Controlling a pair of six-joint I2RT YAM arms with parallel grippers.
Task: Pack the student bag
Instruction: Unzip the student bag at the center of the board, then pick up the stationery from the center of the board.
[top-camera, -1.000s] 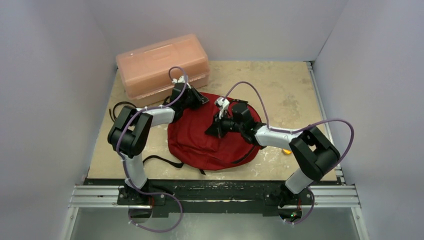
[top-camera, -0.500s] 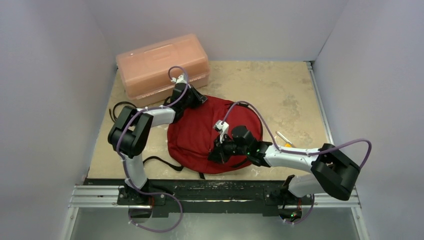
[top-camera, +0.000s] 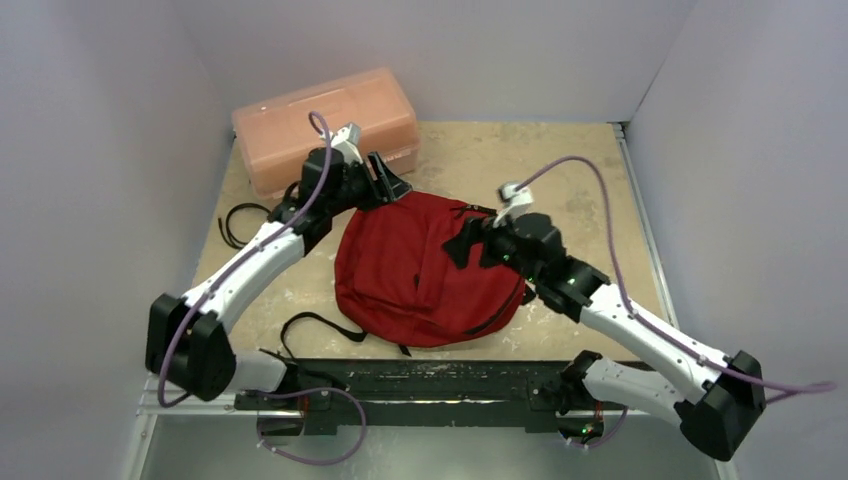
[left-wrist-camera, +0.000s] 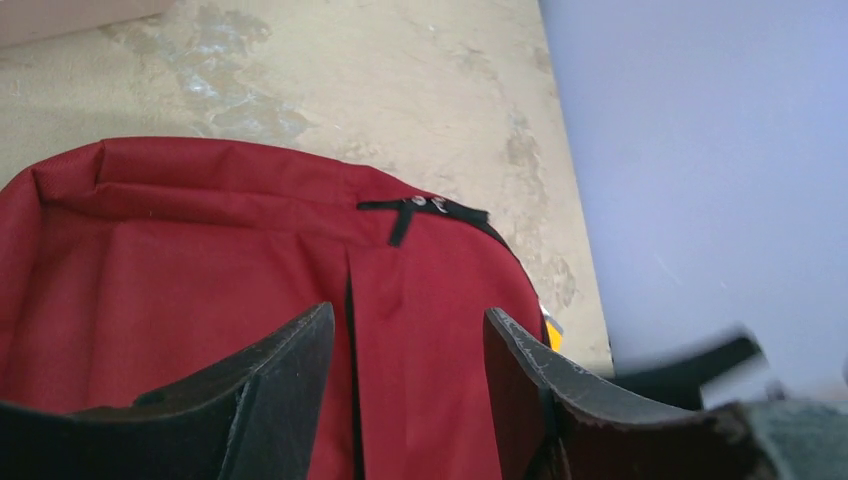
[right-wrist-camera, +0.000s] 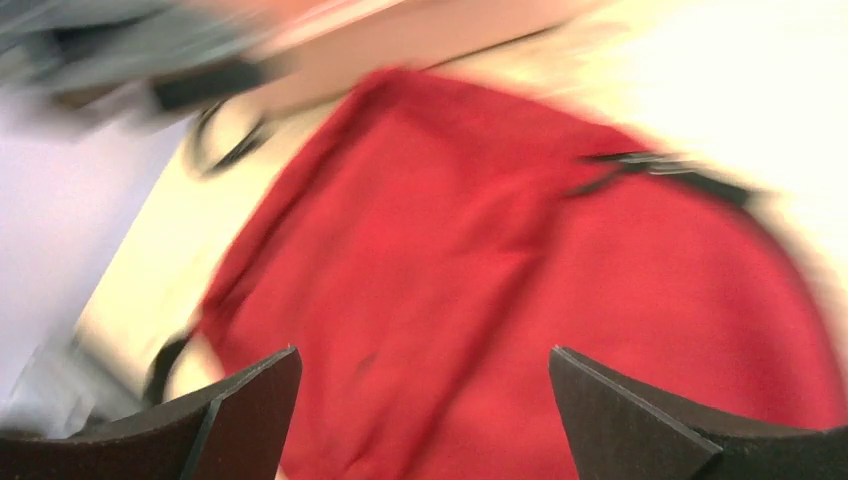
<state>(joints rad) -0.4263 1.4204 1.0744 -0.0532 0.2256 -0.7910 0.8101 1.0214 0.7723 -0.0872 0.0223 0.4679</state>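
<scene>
Your student bag (top-camera: 420, 275) lies flat in the middle of the table (top-camera: 570, 180), front face up, just in front of the translucent orange-pink plastic box (top-camera: 300, 130). The bag is dark red woven fabric, soft, dome-shaped and lightly creased. A black zipper (left-wrist-camera: 425, 207) runs along its top curve, and thin black straps (top-camera: 320, 325) trail from its near edge onto the mottled beige surface. Your left gripper (top-camera: 388, 185) hangs at the bag's far-left edge with its fingers parted, holding nothing. Your right gripper (top-camera: 465, 242) is over the bag's right side, fingers spread wide and empty. The right wrist view is blurred.
</scene>
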